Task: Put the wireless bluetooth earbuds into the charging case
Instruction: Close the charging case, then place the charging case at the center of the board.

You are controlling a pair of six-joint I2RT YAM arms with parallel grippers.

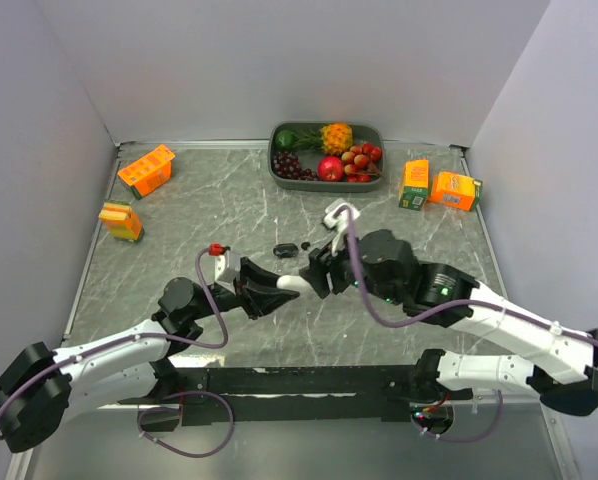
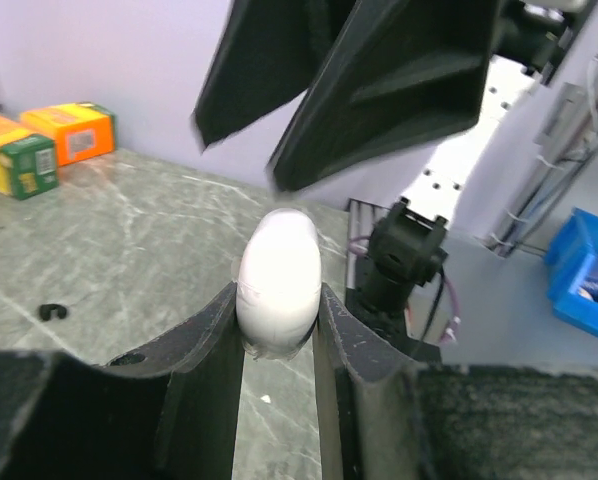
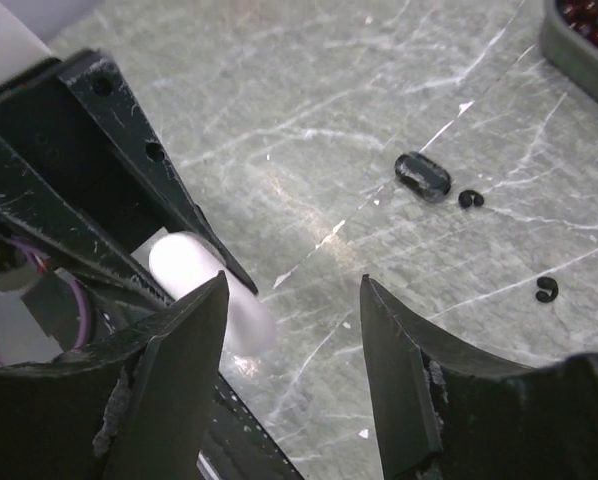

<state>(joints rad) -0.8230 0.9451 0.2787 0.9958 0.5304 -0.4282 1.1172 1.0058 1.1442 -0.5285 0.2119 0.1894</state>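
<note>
Not far along, I'd say. The left gripper (image 2: 279, 305) was clamped tight on the white pill-shaped plastic charging case (image 2: 279, 265), which poked out past its fingertips and looked closed. The right gripper (image 3: 294, 290) stood about half open with nothing in it, the white case just outside one jaw. One tiny black glossy plastic earbud (image 3: 470, 199) and another black bud (image 3: 547, 290) lay loose on the grey marbled table (image 3: 329, 100) ahead of the right jaws, the first beside a small black pill-shaped case (image 3: 422, 175). Couldn't spot any white buds. Nothing looked to be in the way, and the dark fruit tray (image 1: 324, 186) sat well beyond both jaws.
</note>
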